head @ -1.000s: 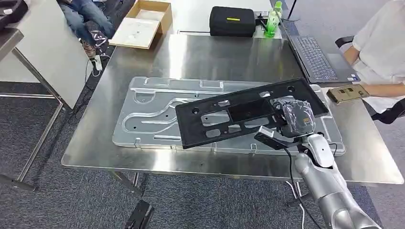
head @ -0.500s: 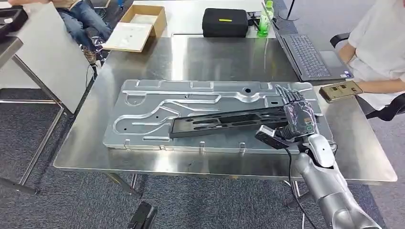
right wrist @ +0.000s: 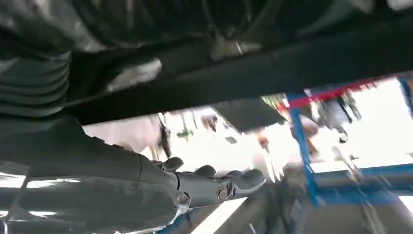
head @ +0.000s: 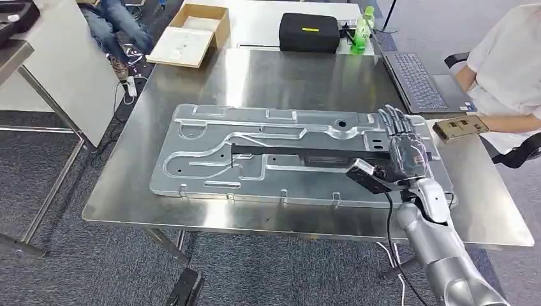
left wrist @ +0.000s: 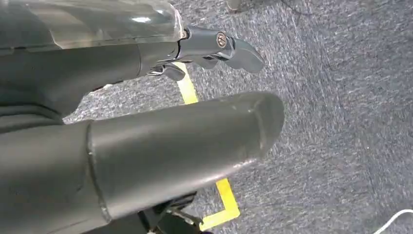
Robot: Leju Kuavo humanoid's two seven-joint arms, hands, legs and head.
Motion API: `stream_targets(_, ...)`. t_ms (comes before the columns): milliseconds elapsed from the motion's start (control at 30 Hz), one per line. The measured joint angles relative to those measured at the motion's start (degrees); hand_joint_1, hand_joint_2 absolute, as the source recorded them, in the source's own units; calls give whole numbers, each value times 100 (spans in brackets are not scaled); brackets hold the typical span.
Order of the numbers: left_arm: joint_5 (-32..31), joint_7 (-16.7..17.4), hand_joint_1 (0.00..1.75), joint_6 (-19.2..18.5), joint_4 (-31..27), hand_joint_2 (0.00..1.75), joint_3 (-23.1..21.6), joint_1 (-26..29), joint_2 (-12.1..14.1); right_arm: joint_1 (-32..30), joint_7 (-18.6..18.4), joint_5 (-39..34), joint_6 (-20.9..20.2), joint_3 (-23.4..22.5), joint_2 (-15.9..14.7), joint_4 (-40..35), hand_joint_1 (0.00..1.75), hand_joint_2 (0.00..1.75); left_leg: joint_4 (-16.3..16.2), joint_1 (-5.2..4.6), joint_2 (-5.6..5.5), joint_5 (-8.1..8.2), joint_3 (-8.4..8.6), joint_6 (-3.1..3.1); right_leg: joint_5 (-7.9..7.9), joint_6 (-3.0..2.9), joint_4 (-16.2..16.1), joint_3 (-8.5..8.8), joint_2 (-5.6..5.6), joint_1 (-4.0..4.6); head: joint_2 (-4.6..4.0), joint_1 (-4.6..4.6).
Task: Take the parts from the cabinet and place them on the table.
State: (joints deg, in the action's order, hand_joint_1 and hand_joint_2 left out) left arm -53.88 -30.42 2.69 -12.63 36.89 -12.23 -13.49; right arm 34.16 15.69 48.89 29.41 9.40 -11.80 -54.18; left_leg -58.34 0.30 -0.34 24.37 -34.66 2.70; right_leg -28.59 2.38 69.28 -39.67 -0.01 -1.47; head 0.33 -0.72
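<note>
the black part [head: 306, 155] is held edge-on above the middle of the big silver plate [head: 210, 137], which rests on the steel table [head: 274, 76]. the plate's near long edge runs close to the table's near edge, leaving just a thin strip of bare steel there; behind the plate a wide bare stretch of table runs back towards the black case [head: 310, 31] and the green bottle [head: 361, 25].

the right hand [head: 403, 148] is at the part's right end, over the plate's right edge, fingers stretched out flat and forward, gripping the part between thumb and fingers. to its right a phone [head: 460, 126] lies near a person's arm [head: 510, 120], with a laptop [head: 421, 80] behind it along the table's right edge.

the left hand [left wrist: 146, 117] hangs over grey carpet [left wrist: 331, 122] with yellow tape; its fingers lie loosely apart, holding nothing.
</note>
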Motion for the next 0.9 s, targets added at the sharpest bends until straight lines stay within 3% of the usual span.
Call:
stream_targets(33, 4, -9, 0, -2, 0, 0, 0, -2, 0, 117, -54, -136, -256, -31, -13, 68, 0, 0, -30, 0, 0, 19, -2, -26, 235, -2, -499, 253, -3, -9, 0, 0)
stream_targets(67, 11, -17, 0, -2, 0, 0, 0, -2, 0, 249, -123, -393, -746, -73, -43, 162, 0, 0, -64, -2, 2, 41, -7, -57, 283, -17, -890, 423, -2, -17, 0, 0)
stream_targets(100, 17, -26, 0, -2, 0, 0, 0, -10, 7, 399, -170, -621, -1211, -105, -57, 253, 0, 0, -87, -47, 1, 60, -36, -92, 241, -44, -925, 452, 5, 42, 0, 0)
stream_targets(133, 28, -33, 0, -2, 0, 0, 0, -8, 15, 498, -226, -836, -1671, -131, -100, 347, 0, 0, -83, -44, 3, 54, -40, -111, 269, -96, -929, 442, 12, 28, 0, 4)
stream_targets(233, 26, -55, 0, -7, 0, 0, 4, 7, 53, 840, -288, -1303, -2502, -186, -182, 859, 0, 0, -87, -39, -1, 43, -50, -185, 312, -191, -959, 424, 3, 6, 0, 0)
stream_targets(267, 26, -61, 0, -7, 0, 0, 4, 12, 68, 943, -295, -1454, -2649, -218, -186, 973, 0, 0, -180, -23, 0, 131, -93, -215, 323, -211, -969, 431, -2, 0, 0, 4)
stream_targets(300, 22, -66, 0, -7, 0, 0, 4, 11, 74, 1054, -319, -1612, -2774, -269, -199, 1103, 0, 0, -454, -21, 5, 333, -212, -249, 326, -245, -971, 426, -9, -4, 0, 4)
stream_targets(367, 7, -72, 0, -4, 0, 0, 4, 19, 94, 1199, -347, -1814, -2939, -323, -199, 1353, 0, 0, -1351, 1, 6, 753, -605, -288, 325, -258, -970, 425, -20, 9, 0, 2)
stream_targets(400, 7, -72, 0, -4, 0, 0, 4, 32, 103, 1229, -376, -1851, -2969, -352, -199, 1472, 0, 0, -1712, 3, 6, 854, -772, -298, 323, -261, -969, 426, -25, 16, 0, 2)
stream_targets(433, 7, -72, 0, -4, 0, 0, 4, 45, 109, 1238, -417, -1868, -2967, -363, -201, 1569, 0, 0, -1829, 3, 6, 830, -832, -294, 322, -261, -968, 427, -27, 19, 0, 2)
stream_targets(467, 7, -72, 0, -4, 0, 0, 4, 55, 114, 1239, -437, -1879, -2963, -371, -205, 1648, 0, 0, -1664, 3, 6, 684, -757, -283, 322, -261, -966, 427, -26, 20, 0, 2)
stream_targets(500, 4, -72, 0, -4, 0, 0, 4, 57, 116, 1247, -448, -1895, -2958, -378, -208, 1707, 0, 0, -1297, 2, 6, 465, -579, -264, 322, -261, -962, 429, -23, 19, 0, 4)
stream_targets(567, -9, -79, 0, -2, 0, 0, 4, 47, 125, 1295, -487, -1897, -2919, -389, -208, 1816, 0, 0, -340, -1, 5, 28, -104, -192, 318, -251, -960, 441, -17, 18, 0, 2)
stream_targets(600, -9, -79, 0, -2, 0, 0, 4, 34, 131, 1325, -491, -1894, -2877, -389, -208, 1878, 0, 0, -126, -37, 2, 103, -3, -167, 311, -220, -952, 423, -15, 53, 0, 2)
stream_targets(700, -11, -81, 0, -2, 0, 0, 4, 42, 133, 1337, -483, -1895, -2775, -389, -214, 2006, 0, 0, -89, -52, -3, 85, -16, -127, 360, -116, -1003, 418, -16, 36, 0, 2)
stream_targets(733, -11, -81, 0, 0, 0, 0, 4, 39, 136, 1346, -483, -1892, -2757, -389, -214, 2030, 0, 0, -30, -30, -4, 52, 1, -80, 367, -69, -1020, 430, -19, 50, 0, 2)
stream_targets(767, -13, -81, 0, 0, 0, 0, 4, 38, 133, 1347, -480, -1890, -2746, -389, -221, 2050, 0, 0, 49, 2, 8, 3, 45, -33, 315, -50, -986, 420, -13, 11, 0, 2)
stream_targets(800, -13, -83, 0, 0, 0, 0, 4, 27, 133, 1366, -476, -1890, -2742, -391, -229, 2076, 0, 0, 69, -5, 5, -11, 48, 8, 165, -41, -794, 336, -11, 17, 0, 0)
stream_targets(867, -15, -83, 0, 0, 0, 0, 7, 22, 133, 1383, -474, -1894, -2725, -398, -232, 2133, 0, 0, 68, -17, 7, -17, 37, 28, -274, -12, 73, -75, -5, 17, 0, 0)
stream_targets(900, -15, -83, 0, 0, 0, 0, 7, 27, 133, 1366, -461, -1894, -2720, -402, -232, 2159, 0, 0, 66, -25, 6, -12, 36, 37, -393, 3, 452, -272, -5, 16, 0, 0)
